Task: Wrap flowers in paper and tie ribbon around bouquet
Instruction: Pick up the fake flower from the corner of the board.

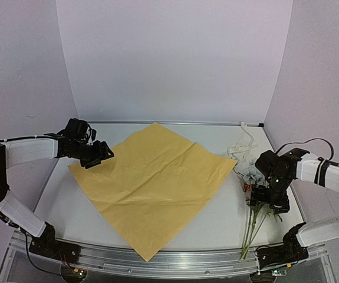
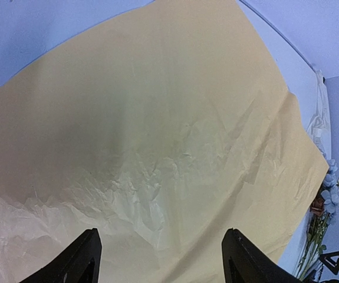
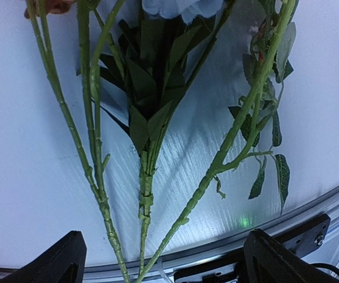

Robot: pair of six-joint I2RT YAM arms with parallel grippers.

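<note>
On my left wrist feed the left gripper stands with its fingers wide apart and nothing between them, looking down on the paper, which fills nearly the whole picture with its crinkled yellow-orange face. From overhead I can place that better: the gripper sits at about 9 o'clock on the table, over the sheet's left corner, and the sheet lies flat as a diamond across the middle with one corner reaching the near rail at 6 o'clock. Whether the fingers touch the sheet I cannot tell from either view. The right gripper is spread wide too, gripping nothing; its own camera shows the green stems of the flowers running up between the fingers, with leaves, a pale blue bloom at 12 o'clock and bare table beneath. That close feed hides where the bunch lies; the top view puts it at about 4 o'clock, just beside the paper's right corner, blooms toward the back, stems toward the near rail. The ribbon lies curled at 2 o'clock, behind the blooms.
</note>
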